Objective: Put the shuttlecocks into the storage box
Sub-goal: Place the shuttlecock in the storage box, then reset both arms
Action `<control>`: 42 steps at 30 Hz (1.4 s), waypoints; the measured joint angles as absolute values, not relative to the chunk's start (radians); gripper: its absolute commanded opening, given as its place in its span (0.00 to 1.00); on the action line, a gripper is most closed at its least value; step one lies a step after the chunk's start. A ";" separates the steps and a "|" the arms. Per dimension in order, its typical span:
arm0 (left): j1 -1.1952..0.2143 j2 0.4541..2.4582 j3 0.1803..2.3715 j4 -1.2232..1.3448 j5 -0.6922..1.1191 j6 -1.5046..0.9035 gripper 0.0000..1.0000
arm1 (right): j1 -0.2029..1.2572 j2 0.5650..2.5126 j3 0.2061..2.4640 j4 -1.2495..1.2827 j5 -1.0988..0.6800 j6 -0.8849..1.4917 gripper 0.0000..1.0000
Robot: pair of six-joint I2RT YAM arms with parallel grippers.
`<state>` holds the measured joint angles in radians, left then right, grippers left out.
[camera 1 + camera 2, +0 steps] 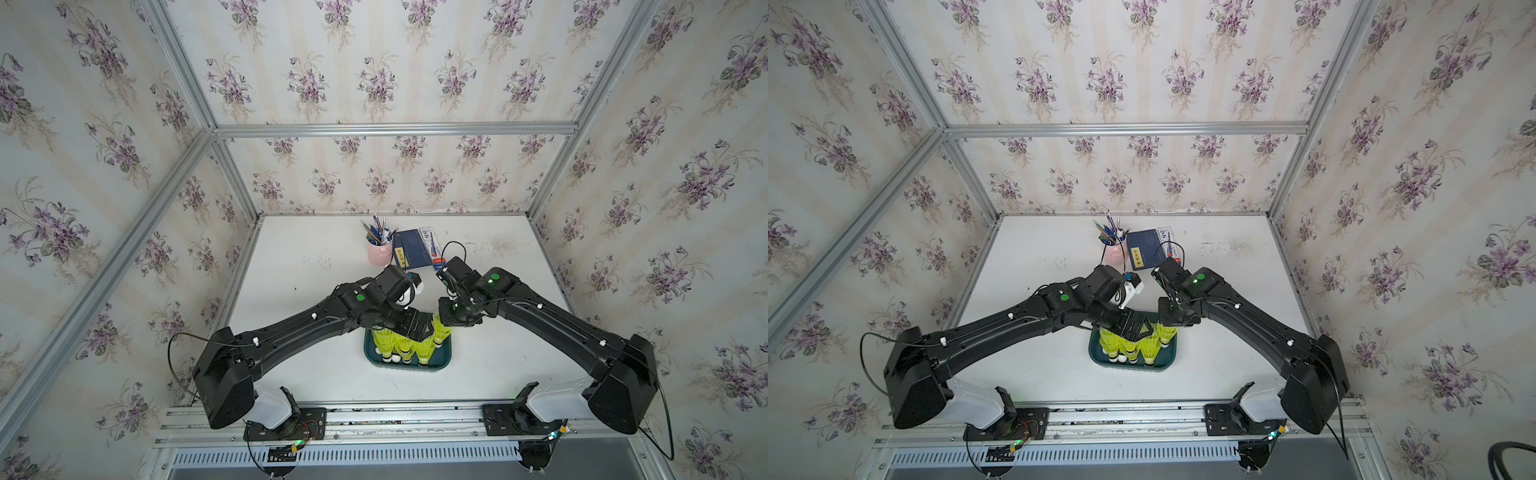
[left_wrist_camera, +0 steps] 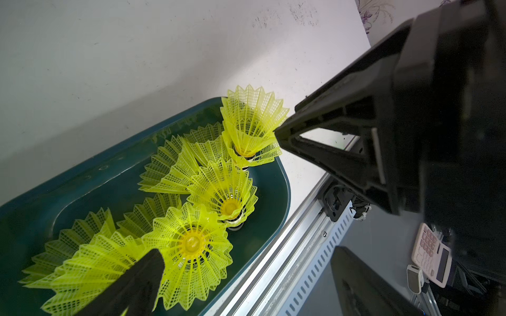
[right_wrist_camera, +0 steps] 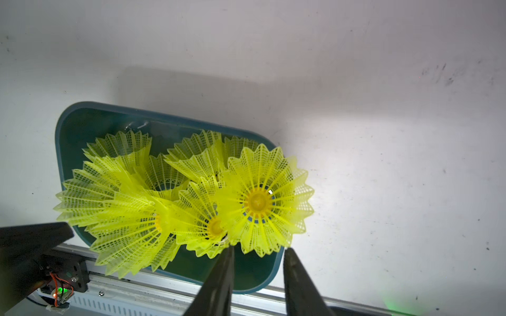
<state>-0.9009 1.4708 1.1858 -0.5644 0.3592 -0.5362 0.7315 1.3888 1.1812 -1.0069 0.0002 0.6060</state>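
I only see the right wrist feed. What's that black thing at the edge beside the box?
Observer: The left gripper, jaws wide open and empty, above the storage box.
Operator: Any shuttlecocks outside the box?
Observer: None shows in both top views; the arms hide some table.
Operator: Anything else out there?
Observer: A pink pen cup and a blue book, far behind the box.

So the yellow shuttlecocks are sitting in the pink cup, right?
Not the pink cup. The yellow shuttlecocks are sitting in the dark teal storage box, as the right wrist view shows. In a top view, the pink cup holds pens.
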 measured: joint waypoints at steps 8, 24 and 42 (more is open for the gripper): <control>-0.873 1.470 1.201 -0.585 0.344 -0.553 0.99 | 0.717 1.398 1.208 -1.002 0.021 0.602 0.33; -0.680 1.330 1.162 -0.752 0.315 -0.558 0.99 | 0.646 1.243 1.148 -0.999 0.075 0.701 0.42; -0.352 1.051 0.994 -0.845 0.204 -0.601 1.00 | 0.293 0.987 0.960 -0.805 0.139 0.686 1.00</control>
<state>-0.3515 1.0512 0.9943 -0.8448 0.2035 -0.6014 0.2932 0.9867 0.9600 -0.8055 0.1390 0.6857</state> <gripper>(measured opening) 0.997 0.998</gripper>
